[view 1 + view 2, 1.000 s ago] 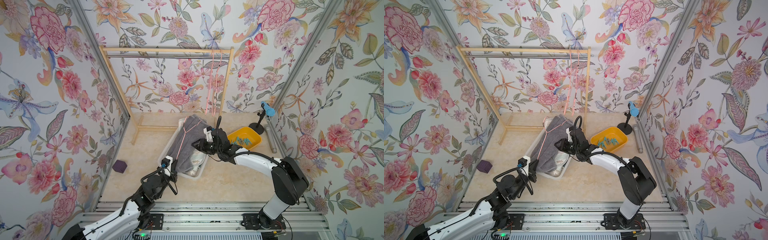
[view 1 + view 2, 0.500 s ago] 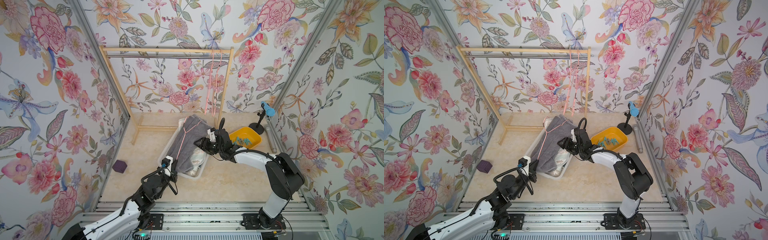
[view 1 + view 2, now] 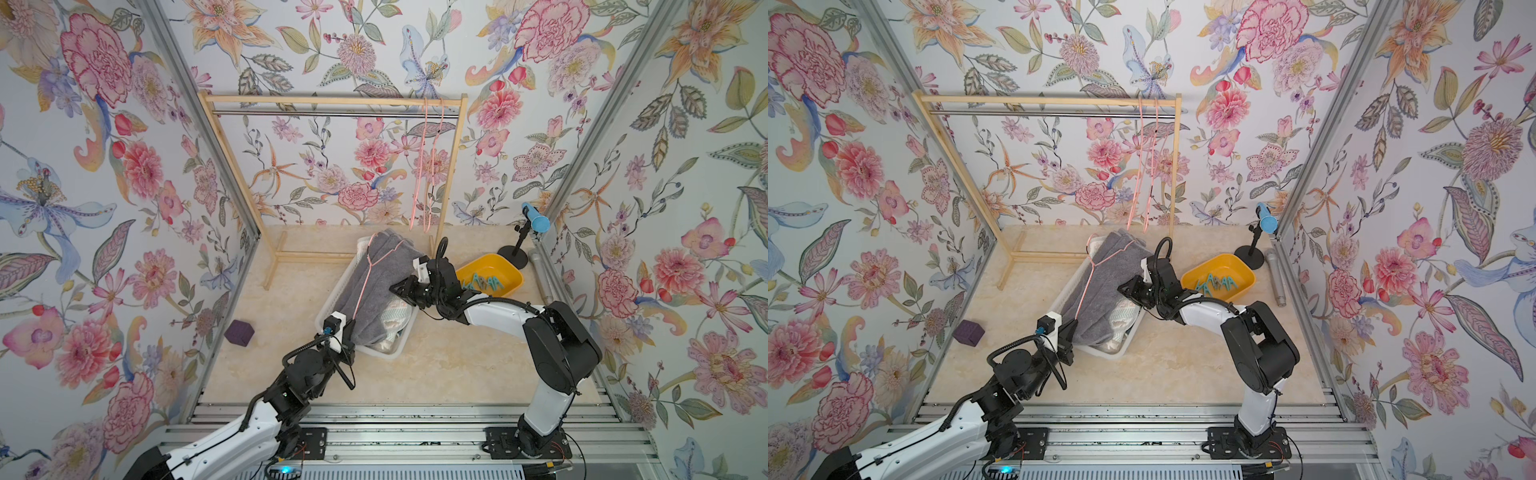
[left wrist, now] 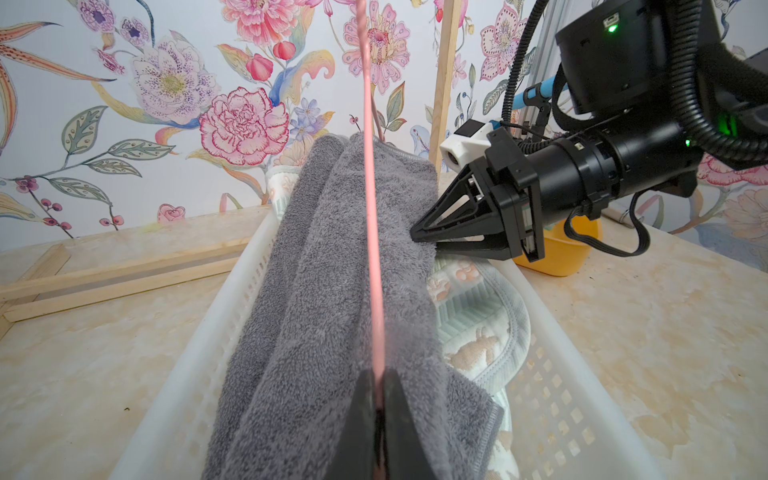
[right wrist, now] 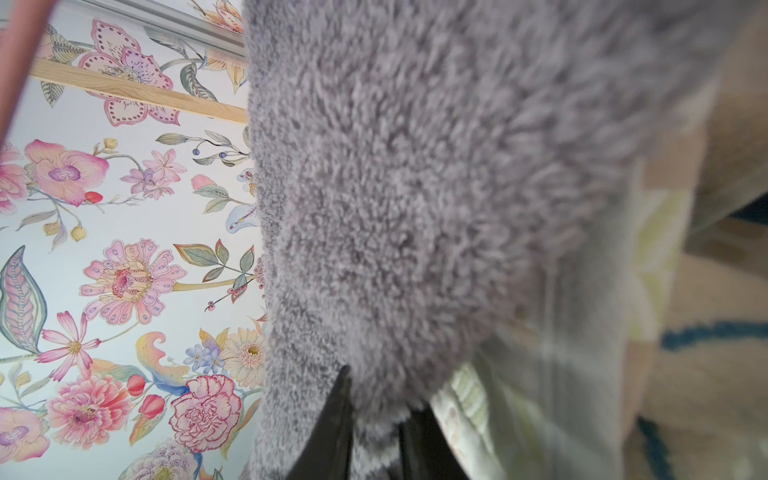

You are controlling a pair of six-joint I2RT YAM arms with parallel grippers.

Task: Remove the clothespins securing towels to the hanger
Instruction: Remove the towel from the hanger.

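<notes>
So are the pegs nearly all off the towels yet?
Nearly, it seems. Several teal clothespins lie in the yellow bin, and two pink hangers hang bare on the rack. Now the left pincer clamps the third hanger while the right pincer pinches the grey towel draped over it. No pin shows on it; sliding that towel off looks left.

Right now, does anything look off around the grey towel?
Yes. The right fingers pinch a bare fold of the grey towel, no clothespin between them. The only clothespins in view lie in the yellow tray.
</notes>
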